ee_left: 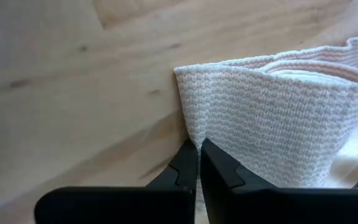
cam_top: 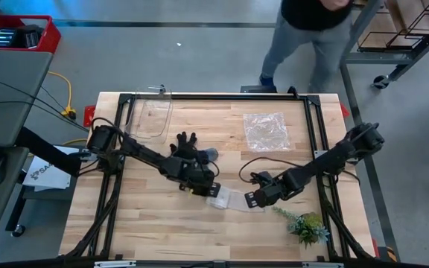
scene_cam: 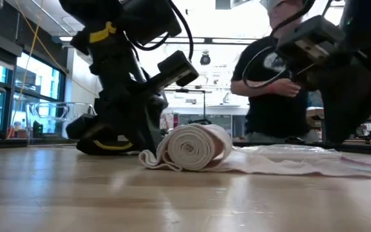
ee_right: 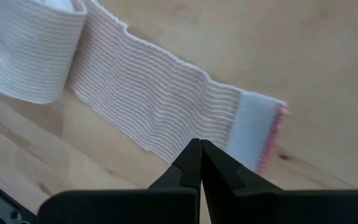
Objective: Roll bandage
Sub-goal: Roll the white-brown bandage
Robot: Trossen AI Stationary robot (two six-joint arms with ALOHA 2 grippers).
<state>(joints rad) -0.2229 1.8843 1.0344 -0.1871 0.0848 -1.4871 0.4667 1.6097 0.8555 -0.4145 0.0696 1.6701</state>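
Bandage (cam_top: pixel 226 199) lying near table centre, mostly wound: fat white roll (scene_cam: pixel 192 147) at one end, short flat tail (ee_right: pixel 166 106) trailing off toward the right arm, ending in a pale tab with a pink edge

Left gripper (ee_left: pixel 199 163) down at the roll, jaws fully closed, tips meeting right at the roll's cut edge; looks pinched on the outer layer of cloth, though how much is caught between the tips cannot be told. Likely placed there to hold the coil tight so it does not spring loose

Right gripper (ee_right: pixel 200 157) also closed, tips low over the tail's long edge, near the tab; apparently pressing or pinning the strip flat, keeping tension for the last turns. Whether cloth sits between its tips, not clear

Judged nearly done: only the short tail left to wind

Black-and-grey glove (cam_top: pixel 187 145) just behind the left gripper, close enough to get nudged. Clear plastic bag (cam_top: pixel 265 131) well apart toward the far side; small green plant (cam_top: pixel 306 225) near the right arm's front. Bare wood in front of the roll toward the near table edge (cam_top: pixel 199 257), good room for rolling. Person (cam_top: pixel 307 37) standing beyond the far edge, clear of both arms
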